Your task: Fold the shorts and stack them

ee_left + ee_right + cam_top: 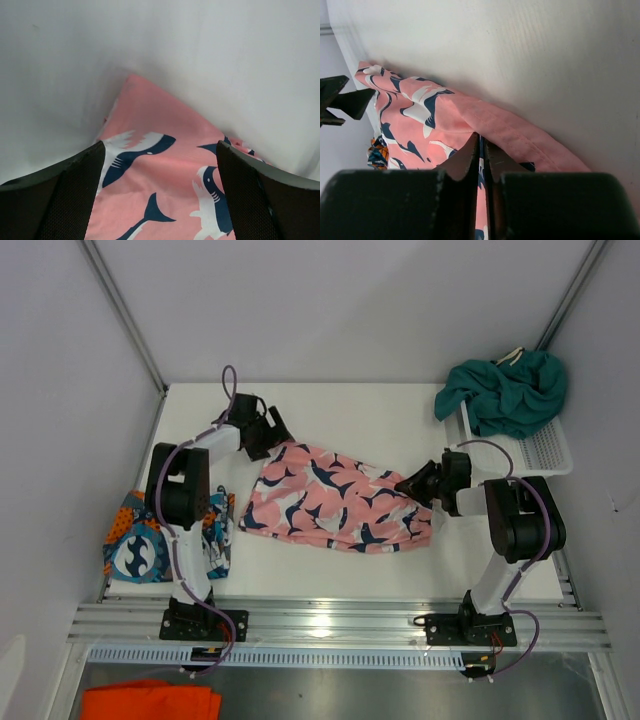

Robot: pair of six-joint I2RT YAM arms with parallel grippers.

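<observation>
Nearest, at the left edge, the graphic-print shorts (150, 540) appear folded. Mid-table we find the pink shark shorts (335, 502) seemingly part-folded, unstacked. The right gripper (413, 483) pinches their edge tight, and the left gripper (272, 433) gapes wide and empty over their far corner. Farthest, the teal shorts (510, 390) lie heaped on the basket (555, 455).

White table (360, 415), pink shark shorts (330, 502) spread mid-table, print shorts (135, 545) hanging over the left edge, mesh basket (550, 450) at the far right corner
</observation>
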